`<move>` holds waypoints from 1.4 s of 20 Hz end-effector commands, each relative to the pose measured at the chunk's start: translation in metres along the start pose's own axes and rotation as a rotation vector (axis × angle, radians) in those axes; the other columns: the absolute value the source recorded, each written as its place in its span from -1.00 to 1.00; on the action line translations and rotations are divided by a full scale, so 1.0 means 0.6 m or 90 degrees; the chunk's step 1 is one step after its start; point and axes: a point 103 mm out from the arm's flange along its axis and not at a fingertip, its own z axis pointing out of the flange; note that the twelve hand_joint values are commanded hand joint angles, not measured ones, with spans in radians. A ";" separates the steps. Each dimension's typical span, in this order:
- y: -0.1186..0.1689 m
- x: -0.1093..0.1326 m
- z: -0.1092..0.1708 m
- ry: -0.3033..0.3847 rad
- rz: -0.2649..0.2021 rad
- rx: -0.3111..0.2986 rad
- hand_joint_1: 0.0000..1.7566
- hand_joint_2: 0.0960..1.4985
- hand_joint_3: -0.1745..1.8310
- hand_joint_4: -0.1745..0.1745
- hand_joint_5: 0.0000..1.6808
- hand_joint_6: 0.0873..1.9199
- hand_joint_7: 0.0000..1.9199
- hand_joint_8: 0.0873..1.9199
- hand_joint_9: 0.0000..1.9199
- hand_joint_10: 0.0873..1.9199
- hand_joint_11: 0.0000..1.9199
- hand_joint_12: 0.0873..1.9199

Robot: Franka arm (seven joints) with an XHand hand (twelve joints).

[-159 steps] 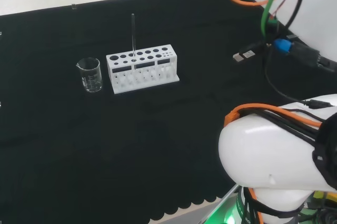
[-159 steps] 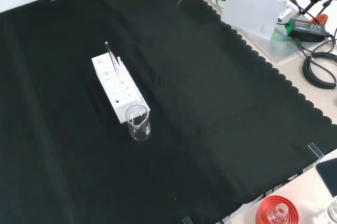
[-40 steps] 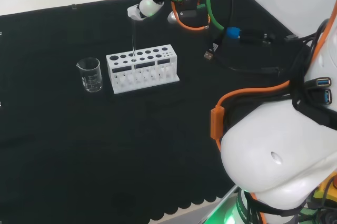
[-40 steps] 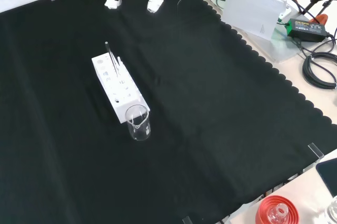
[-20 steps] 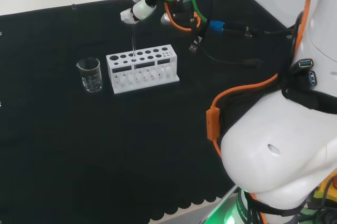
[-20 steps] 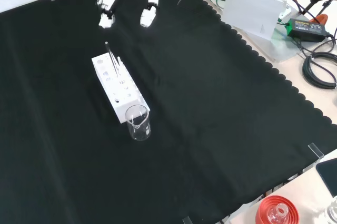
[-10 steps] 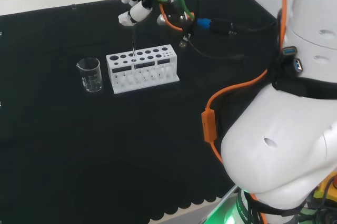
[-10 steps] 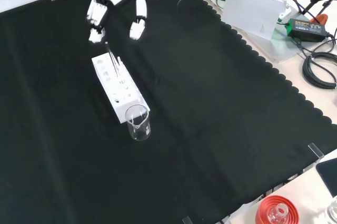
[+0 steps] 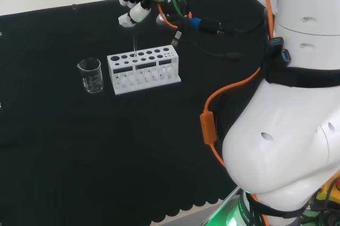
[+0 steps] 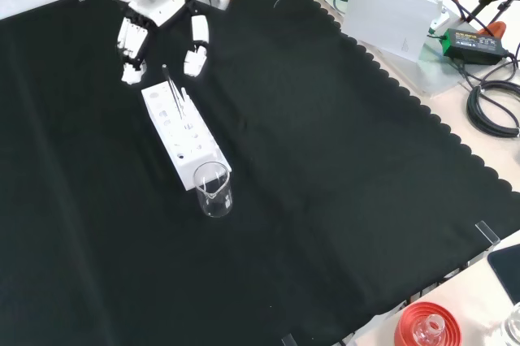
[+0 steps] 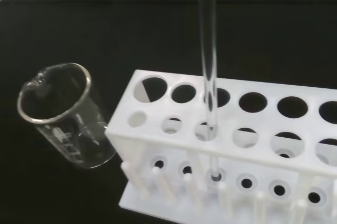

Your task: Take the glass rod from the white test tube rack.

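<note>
The white test tube rack [image 9: 143, 70] stands on the black cloth with a thin glass rod [image 9: 135, 43] upright in one of its front holes. In the front view the rod [image 10: 170, 86] rises from about the middle of the rack, its top reaching past the far end. My hand [image 10: 154, 6] hovers just above that end, open, its fingers [image 10: 130, 47] to the left of the rod's top and its thumb [image 10: 195, 47] to the right, not touching it. In the head view the hand [image 9: 134, 7] is over the rod's tip. The wrist view looks down along the rod [image 11: 207, 56] into the rack [image 11: 231, 148].
A small clear beaker [image 10: 214, 190] stands at the rack's near end in the front view, to the rack's left in the head view [image 9: 91, 75]. The arm's white links [image 9: 281, 146] and orange cable stand at the head view's right. A red ribbed stand [image 10: 426, 326] sits off the cloth's corner.
The hand has come down and to the left in the front view, from beyond the rack to just over the rod's top. Rack, rod and beaker have not moved.
</note>
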 end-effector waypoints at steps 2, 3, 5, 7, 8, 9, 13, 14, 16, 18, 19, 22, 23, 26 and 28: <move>0.010 -0.030 0.012 0.012 -0.002 0.018 -0.16 -0.18 -0.31 -0.95 -0.37 -0.85 -0.38 -0.25 -0.13 -0.34 -0.26 0.25; 0.010 -0.031 0.011 0.014 -0.001 0.019 -0.14 -0.19 -0.31 -0.98 -0.36 -0.80 -0.32 -0.26 -0.07 -0.37 -0.21 0.23; 0.009 -0.031 0.009 0.013 -0.002 0.015 -0.07 -0.20 -0.31 -1.00 -0.35 -0.64 -0.21 -0.30 0.05 -0.43 -0.11 0.19; 0.007 -0.029 0.007 0.011 -0.004 0.007 0.05 -0.23 -0.29 -1.00 -0.27 -0.44 -0.08 -0.33 0.16 -0.48 0.01 0.15; 0.007 -0.028 0.007 0.008 -0.005 0.003 0.10 -0.25 -0.27 -1.00 -0.21 -0.36 -0.02 -0.34 0.23 -0.50 0.09 0.12; 0.007 -0.026 0.008 0.009 -0.004 0.001 0.14 -0.26 -0.25 -1.00 -0.15 -0.30 0.03 -0.35 0.28 -0.53 0.16 0.07; 0.009 -0.022 0.012 0.016 -0.006 0.007 0.22 -0.31 -0.18 -1.00 -0.03 -0.24 0.17 -0.40 0.44 -0.65 0.37 -0.07; 0.009 -0.020 0.013 0.017 -0.007 0.008 0.22 -0.31 -0.17 -1.00 -0.02 -0.23 0.18 -0.40 0.46 -0.66 0.38 -0.08; 0.012 -0.017 0.015 0.018 -0.010 0.013 0.22 -0.32 -0.15 -1.00 -0.02 -0.23 0.19 -0.41 0.47 -0.68 0.40 -0.09; 0.018 -0.008 0.016 0.014 -0.013 0.020 0.22 -0.32 -0.13 -1.00 -0.03 -0.22 0.19 -0.41 0.48 -0.69 0.40 -0.10; 0.020 -0.005 0.017 0.015 -0.016 0.021 0.22 -0.33 -0.13 -1.00 -0.04 -0.22 0.19 -0.41 0.48 -0.70 0.41 -0.10; 0.017 -0.009 0.017 0.017 -0.016 0.018 0.20 -0.34 -0.11 -1.00 -0.07 -0.20 0.18 -0.41 0.49 -0.71 0.41 -0.10; 0.016 -0.008 0.018 0.015 -0.013 0.015 0.20 -0.34 -0.10 -1.00 -0.07 -0.20 0.18 -0.41 0.49 -0.71 0.41 -0.10; 0.018 -0.003 0.021 0.023 -0.010 0.012 0.24 -0.34 -0.09 -1.00 0.01 -0.20 0.28 -0.42 0.57 -0.73 0.51 -0.17; 0.020 -0.001 0.022 0.032 -0.017 0.006 0.31 -0.33 -0.10 -1.00 0.08 -0.24 0.38 -0.47 0.65 -0.77 0.63 -0.28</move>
